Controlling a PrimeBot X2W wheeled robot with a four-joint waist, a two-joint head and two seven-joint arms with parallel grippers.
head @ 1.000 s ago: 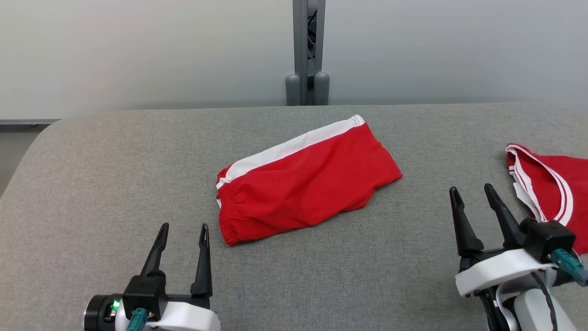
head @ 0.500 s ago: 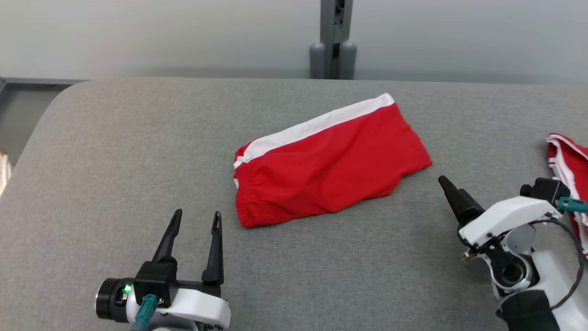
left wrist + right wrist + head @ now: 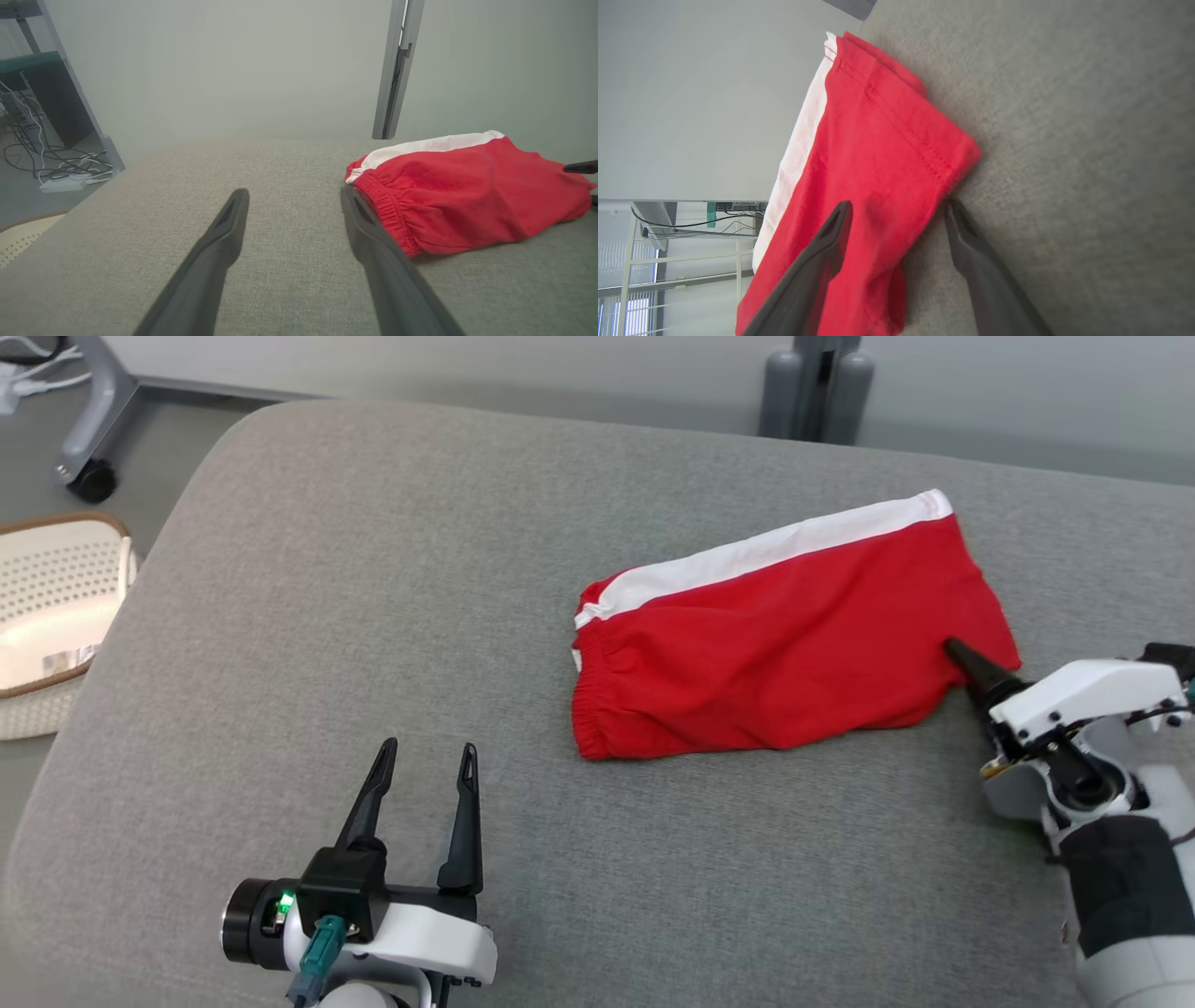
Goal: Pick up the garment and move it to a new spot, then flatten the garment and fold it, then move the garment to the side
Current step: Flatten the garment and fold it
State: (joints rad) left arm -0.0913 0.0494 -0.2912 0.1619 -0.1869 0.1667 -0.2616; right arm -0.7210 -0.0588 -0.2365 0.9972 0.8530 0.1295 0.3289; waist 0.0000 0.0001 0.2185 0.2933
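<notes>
Right claw (image 3: 963,659) sits at the edge of the red garment (image 3: 784,635); left claw (image 3: 429,747) stands spread, apart.

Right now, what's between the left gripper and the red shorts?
Nothing. Head view: bare grey padded surface runs from the left gripper to the red shorts.

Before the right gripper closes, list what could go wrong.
The right gripper straddles only the hem corner of the folded red shorts, so it may pinch just the top layers and the fold could open. The left gripper sits open, clear of the elastic waistband; a one-sided pull might bunch the fabric.
</notes>
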